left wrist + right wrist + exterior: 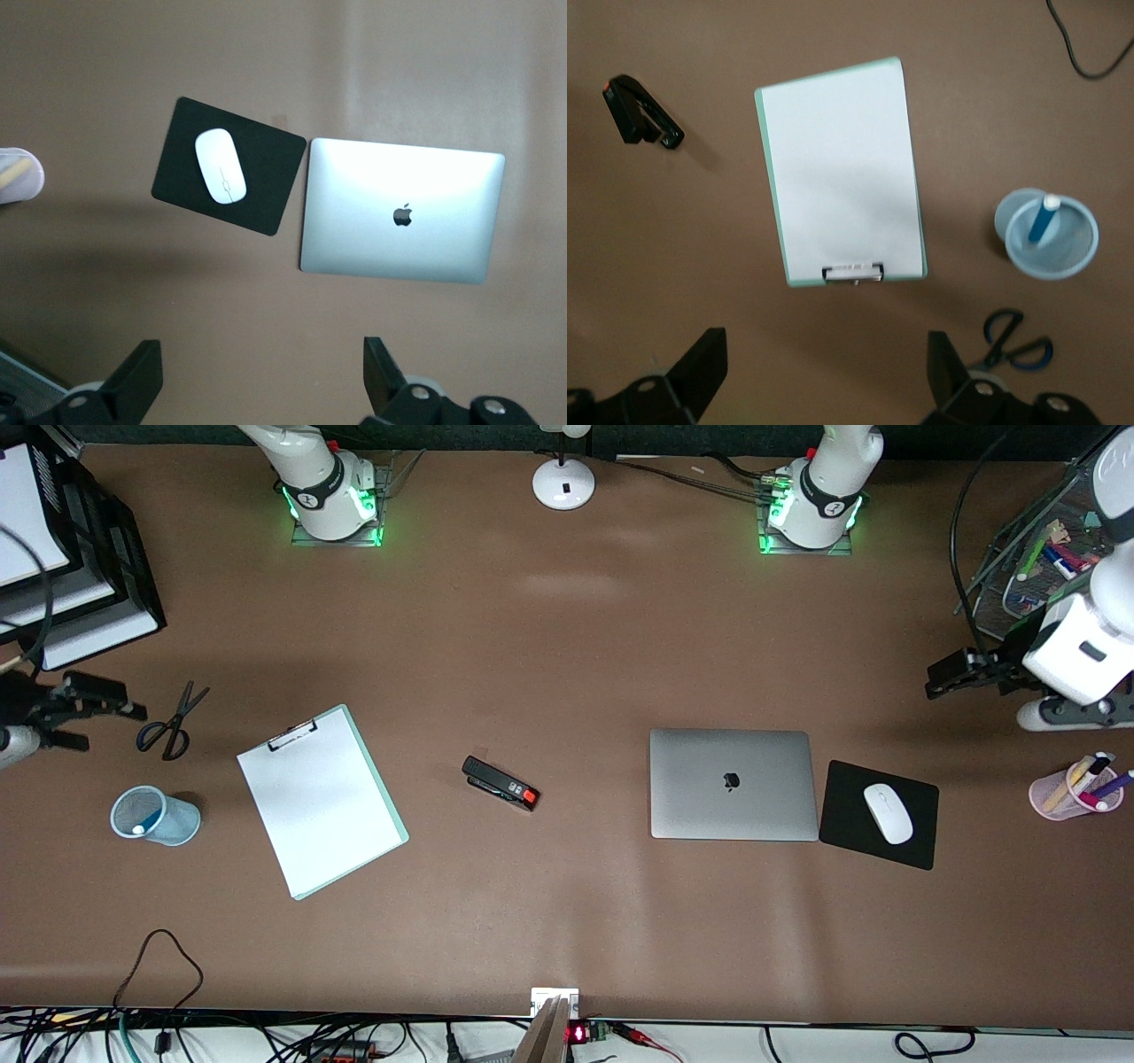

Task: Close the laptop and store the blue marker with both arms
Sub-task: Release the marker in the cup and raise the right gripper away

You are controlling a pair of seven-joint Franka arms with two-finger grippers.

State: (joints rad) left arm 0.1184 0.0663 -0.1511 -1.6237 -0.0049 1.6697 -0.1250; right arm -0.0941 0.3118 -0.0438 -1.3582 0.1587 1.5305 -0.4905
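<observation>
Your laptop point(733, 784) lies shut and the blue marker point(1043, 220) stands in the mesh cup point(152, 816). Both arms hang high at the desk's ends: left gripper point(261, 376) and right gripper point(824, 372), jaws wide, holding nothing.

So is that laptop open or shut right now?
Shut. The laptop lies flat on the table beside the black mousepad, its silver lid with the dark apple logo facing up, no keyboard showing.

Silver laptop point(733, 784), blue marker point(1043, 220)

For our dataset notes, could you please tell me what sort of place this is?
Probably a lab bench staged as an office desk: a closed laptop, a clipboard and a stapler lie between two robot arms.
</observation>
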